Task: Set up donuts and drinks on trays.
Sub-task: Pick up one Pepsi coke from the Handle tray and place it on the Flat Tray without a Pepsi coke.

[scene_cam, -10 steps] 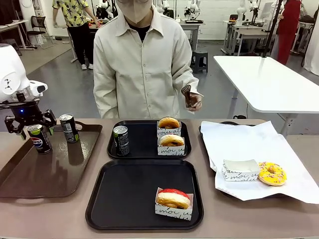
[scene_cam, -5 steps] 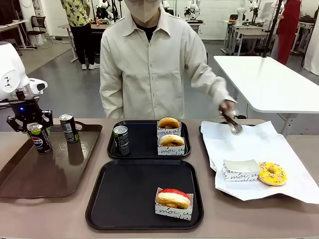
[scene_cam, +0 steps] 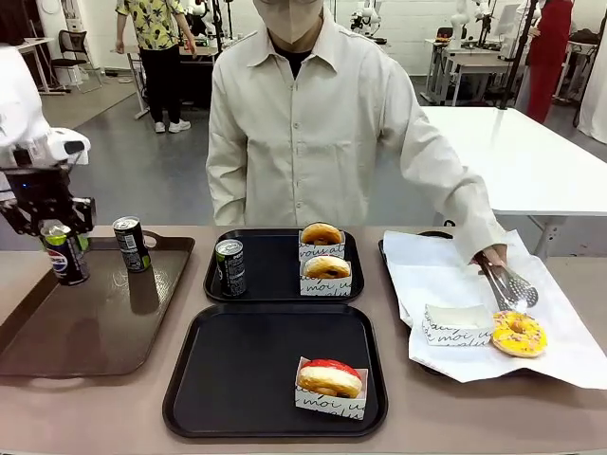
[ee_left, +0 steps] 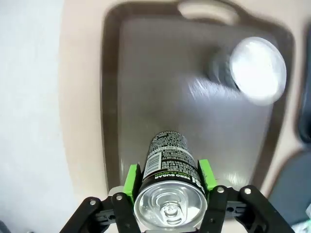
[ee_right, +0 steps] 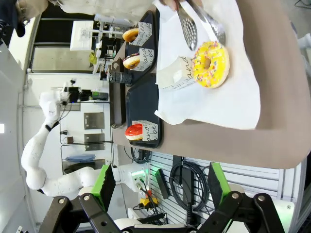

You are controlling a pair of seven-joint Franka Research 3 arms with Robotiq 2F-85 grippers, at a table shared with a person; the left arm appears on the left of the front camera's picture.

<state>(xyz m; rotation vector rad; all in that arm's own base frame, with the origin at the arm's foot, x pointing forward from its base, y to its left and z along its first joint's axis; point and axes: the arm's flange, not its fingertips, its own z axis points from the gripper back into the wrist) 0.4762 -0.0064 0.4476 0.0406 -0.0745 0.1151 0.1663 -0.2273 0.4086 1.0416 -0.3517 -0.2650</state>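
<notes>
From the front I get a bright, even picture. The light falls from overhead, so the shadows around the black trays [scene_cam: 256, 370] are soft and short. The brown tray [scene_cam: 95, 327] at the left has a dull sheen and mirrors the far can [scene_cam: 130, 244] as a dark smudge. The white paper [scene_cam: 446, 275] at the right is close to washed out, though its folds still read. On my left wrist camera the near can [ee_left: 170, 204] is sharp, with glare on its silver top. The far can and the tray beneath it are smeared by blur. My right wrist feed is crisp on the yellow donut [ee_right: 210, 63], and the table [ee_right: 277, 97] edge bows slightly near the border.
</notes>
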